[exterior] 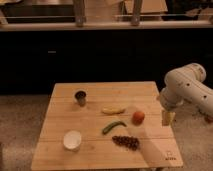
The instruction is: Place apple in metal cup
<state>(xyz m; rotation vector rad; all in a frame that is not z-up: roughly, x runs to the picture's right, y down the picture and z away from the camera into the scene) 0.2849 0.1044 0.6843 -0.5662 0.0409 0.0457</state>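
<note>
Arm (186, 86): white and jointed, reaching in from the right; elbow raised above the counter's (107, 91) right edge, forearm sloping down and to the left.
Gripper (168, 118): pointing downward just off the right edge, about halfway along it; close to the apple, not touching it.
Gripper spread: cannot tell, wide or narrow.
Writing: small dark mark (170, 156) with a line of letters at the near right corner; too small to read.
Metal cup (80, 97): upright toward the far left corner; inside dark, contents not discernible.
White bowl (72, 140): toward the near left corner; inside plain white.
Apple (138, 117): red-orange, lying on the counter near the right edge, well apart from the metal cup.
Banana (113, 110): at the centre, between metal cup and apple.
Green pepper (114, 127): long, curved, just nearer than the banana.
Grapes (125, 142): dark bunch by the near edge, right of centre.
</note>
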